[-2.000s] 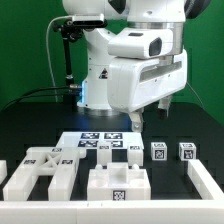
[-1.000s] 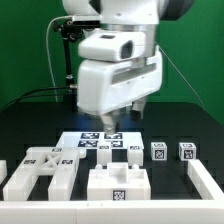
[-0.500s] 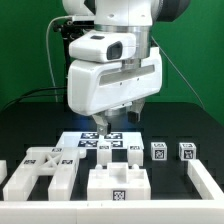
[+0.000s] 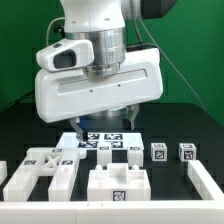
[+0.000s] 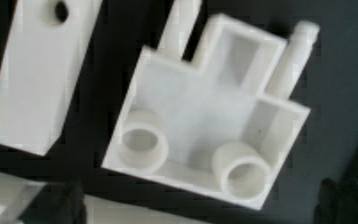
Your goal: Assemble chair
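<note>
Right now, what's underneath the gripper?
A chair part seems to lie below the open gripper in the exterior view. The wrist view shows a chair part with two round holes. The arm hides only a bit of the marker board's far edge.

No readable text; only black-and-white square tags (image 4: 158,152) on white parts (image 4: 30,176).

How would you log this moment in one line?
gripper: open, empty | place: over table, by marker board | chair parts: lying loose | wrist view: panel with two round holes

Bulky white arm (image 4: 95,75) in the upper middle of the view, gripper (image 4: 104,122) downward, jaws wide apart.
</note>
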{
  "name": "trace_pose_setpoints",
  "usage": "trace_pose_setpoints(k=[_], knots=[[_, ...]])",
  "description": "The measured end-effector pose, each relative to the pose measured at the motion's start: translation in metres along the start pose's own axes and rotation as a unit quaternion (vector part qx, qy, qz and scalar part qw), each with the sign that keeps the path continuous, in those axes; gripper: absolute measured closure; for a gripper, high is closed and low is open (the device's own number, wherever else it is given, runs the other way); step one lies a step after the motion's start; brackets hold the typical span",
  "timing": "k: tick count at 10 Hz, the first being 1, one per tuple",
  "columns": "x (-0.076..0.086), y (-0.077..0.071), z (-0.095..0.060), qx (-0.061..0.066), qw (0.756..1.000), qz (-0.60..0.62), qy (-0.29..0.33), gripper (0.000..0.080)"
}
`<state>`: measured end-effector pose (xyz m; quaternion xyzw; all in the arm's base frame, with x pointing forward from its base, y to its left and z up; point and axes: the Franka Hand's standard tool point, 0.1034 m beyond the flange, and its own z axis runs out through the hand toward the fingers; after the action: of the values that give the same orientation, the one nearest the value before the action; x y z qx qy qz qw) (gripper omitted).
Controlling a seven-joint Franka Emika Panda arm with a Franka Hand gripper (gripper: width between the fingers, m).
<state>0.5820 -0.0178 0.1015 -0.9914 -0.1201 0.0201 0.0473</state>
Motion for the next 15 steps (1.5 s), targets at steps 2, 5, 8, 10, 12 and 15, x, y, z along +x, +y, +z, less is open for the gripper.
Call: trace_pose_setpoints(k=[2,5,8,10,12,15], knots=[[-0.002,0.002,0.004,-0.001,0.999,0.032,-0.003,0.0149],[0.005,0.021,0.028,-0.023,0.999,0.022,-0.010,0.0149],[0.011,0.023,0.058,-0.037,0.999,0.016,0.021,0.0149],[0.010,0.019,0.073,-0.034,0.999,0.019,0.023,0.0149],[0.006,0.019,0.081,-0.032,0.999,0.022,0.019,0.0149],[0.003,0.018,0.082,-0.031,0.999,0.023,0.017,0.0193]])
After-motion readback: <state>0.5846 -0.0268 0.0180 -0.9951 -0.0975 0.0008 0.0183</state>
